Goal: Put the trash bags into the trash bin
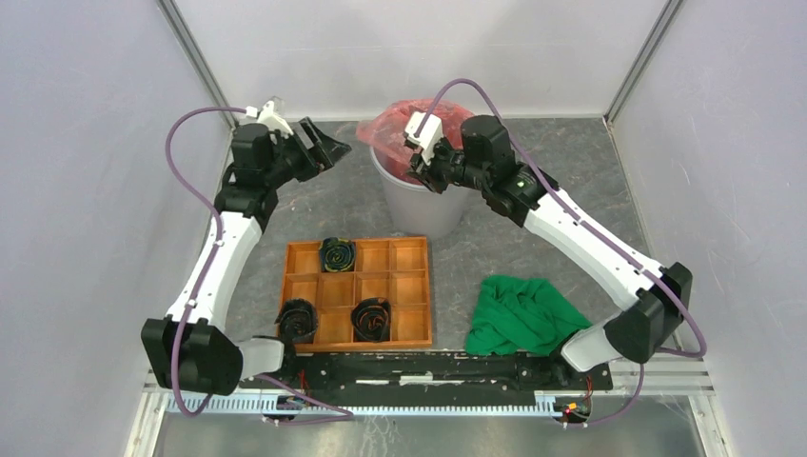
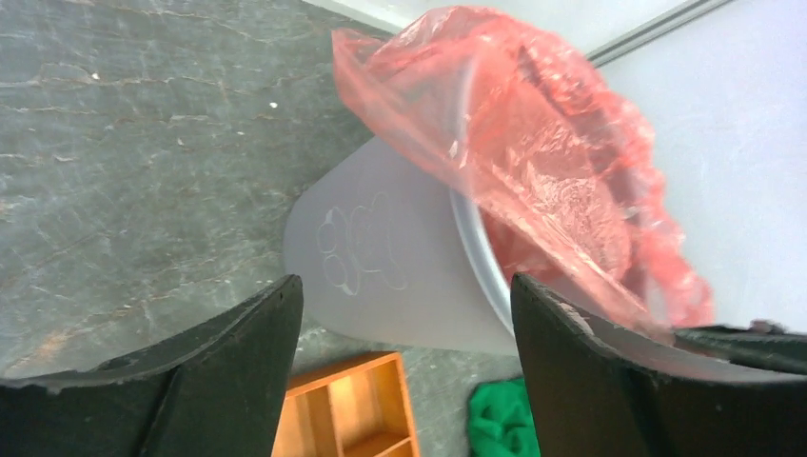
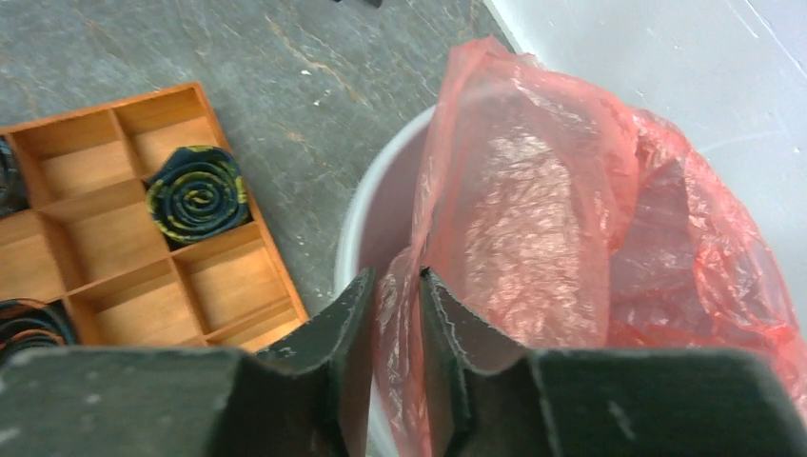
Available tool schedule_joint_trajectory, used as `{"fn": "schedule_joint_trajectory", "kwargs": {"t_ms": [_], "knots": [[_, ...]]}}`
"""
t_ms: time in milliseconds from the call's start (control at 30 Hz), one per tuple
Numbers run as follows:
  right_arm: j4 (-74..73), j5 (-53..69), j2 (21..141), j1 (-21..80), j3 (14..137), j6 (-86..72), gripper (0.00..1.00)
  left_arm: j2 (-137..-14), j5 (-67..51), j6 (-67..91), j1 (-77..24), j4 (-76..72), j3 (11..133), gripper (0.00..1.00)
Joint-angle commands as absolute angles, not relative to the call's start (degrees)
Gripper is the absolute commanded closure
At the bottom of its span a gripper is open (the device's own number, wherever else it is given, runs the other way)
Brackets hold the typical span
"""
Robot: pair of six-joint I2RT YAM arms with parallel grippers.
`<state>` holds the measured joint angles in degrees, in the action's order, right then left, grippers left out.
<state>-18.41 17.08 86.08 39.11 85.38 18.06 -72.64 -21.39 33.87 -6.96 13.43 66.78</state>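
Trash bag (image 1: pixel 395 129): thin, wrinkly, see-through red film. It is bunched on the mouth of the bin, part of it down inside and part puffed above the rim and lapping over the left side.
Bin (image 1: pixel 419 205): round, light grey, smooth plastic with walls that taper downward and a plain rim. It stands upright at the far middle of the table (image 1: pixel 571 190), beyond the tray.
Right jaws: clenched to a narrow slit on a fold of the bag's film, just over the near rim.
Left jaws: released, spread wide and empty. They sit to the bin's left and point toward it, apart from both bin and bag.
Step in hand: most likely lining the bin with the bag, since the bag is at the bin but not wholly inside it.
Next move: probably to pull the pinched fold out and down over the bin's near rim and only then let go. The loose left flap would also need pulling over the outside of the rim. The film looks light and springy and may billow back up, and the bin may tip if pushed sideways.
Tray (image 1: pixel 404 286): orange wood with square compartments, three of them holding dark rolled coils (image 1: pixel 338 254).
Cloth (image 1: pixel 521 314): green, soft and crumpled, lying right of the tray.
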Motion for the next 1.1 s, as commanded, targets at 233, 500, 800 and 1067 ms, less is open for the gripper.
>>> {"fn": "schedule_joint_trajectory", "kwargs": {"t_ms": [233,500,800,1067], "knots": [[-13.4,20.7,80.3,41.1,78.9,15.0,0.82,-77.0,-30.9,61.4,-7.8,-4.4,65.9,0.04],[-8.3,19.6,77.5,42.7,70.5,12.7,0.8,-77.3,-26.5,61.2,-9.3,-7.1,61.2,0.16],[4.9,16.8,72.5,43.0,57.7,8.0,0.82,-78.6,-27.5,62.6,-9.3,-13.9,55.4,0.22],[12.5,16.8,69.6,43.0,48.9,-2.8,0.56,-78.2,-26.9,66.0,-9.3,-22.8,48.2,0.24]]}}
